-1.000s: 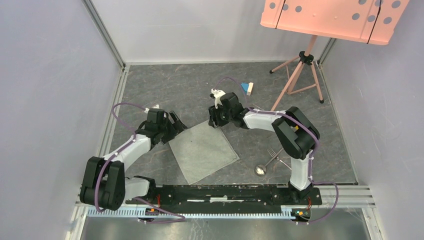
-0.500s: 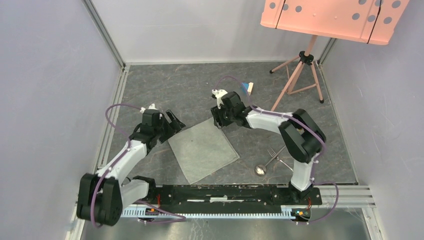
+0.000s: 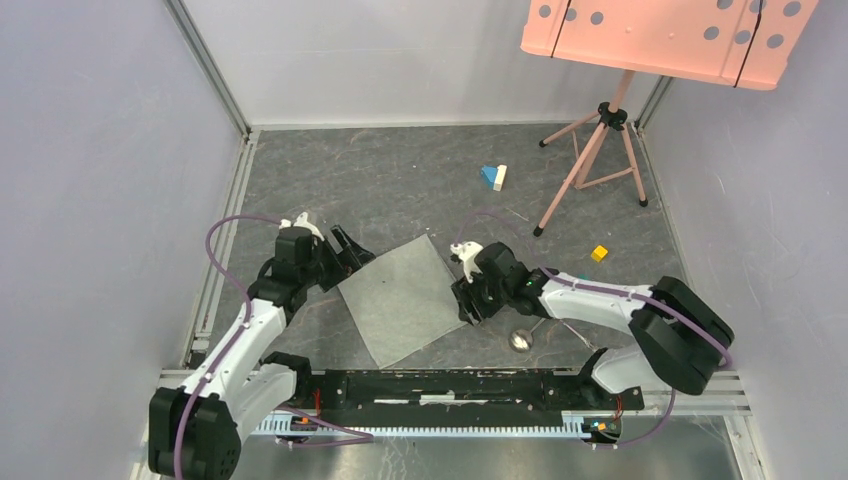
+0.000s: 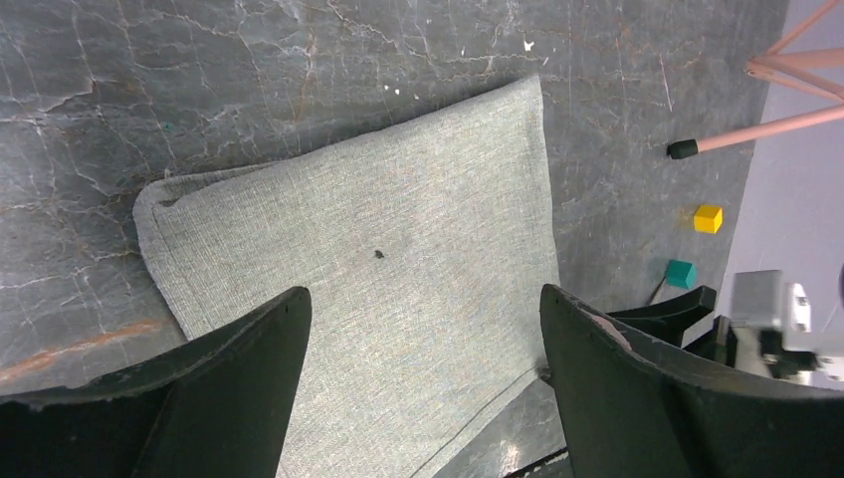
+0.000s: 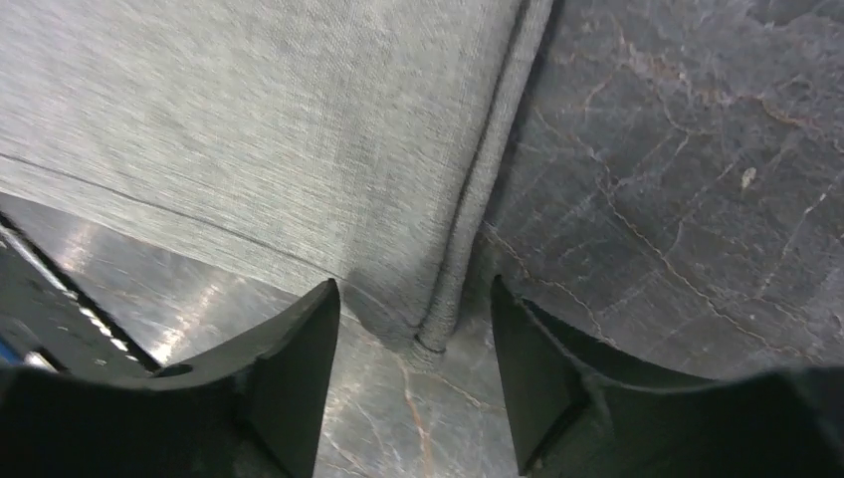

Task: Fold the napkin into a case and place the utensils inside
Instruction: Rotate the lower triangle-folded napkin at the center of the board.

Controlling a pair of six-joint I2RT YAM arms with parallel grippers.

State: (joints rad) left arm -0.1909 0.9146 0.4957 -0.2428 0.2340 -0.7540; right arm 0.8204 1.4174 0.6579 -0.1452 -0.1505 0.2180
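The light grey napkin [image 3: 405, 300] lies flat and folded over on the dark floor, turned like a diamond; no case shape is in view. My left gripper [image 3: 352, 250] hovers open over its left corner, and in the left wrist view the napkin [image 4: 398, 229] spreads out below the open left gripper [image 4: 423, 309]. My right gripper [image 3: 467, 305] is open at the right corner. In the right wrist view the hemmed napkin corner [image 5: 438, 334] lies between the spread fingers of the right gripper [image 5: 413, 299]. Of the utensils, the spoon bowl [image 3: 520, 340] shows beside my right arm; the fork is mostly hidden under it.
Blue and white blocks [image 3: 494, 177] lie at the back. A yellow block [image 3: 599, 253] and a teal block [image 4: 681, 273] lie to the right. A pink tripod stand [image 3: 590, 150] carrying a pink board [image 3: 665, 35] stands at the back right. Grey walls enclose the floor.
My right arm has swung from the napkin's far corner down to its right corner, and its jaws have widened. The yellow block now shows. The left gripper has barely shifted.
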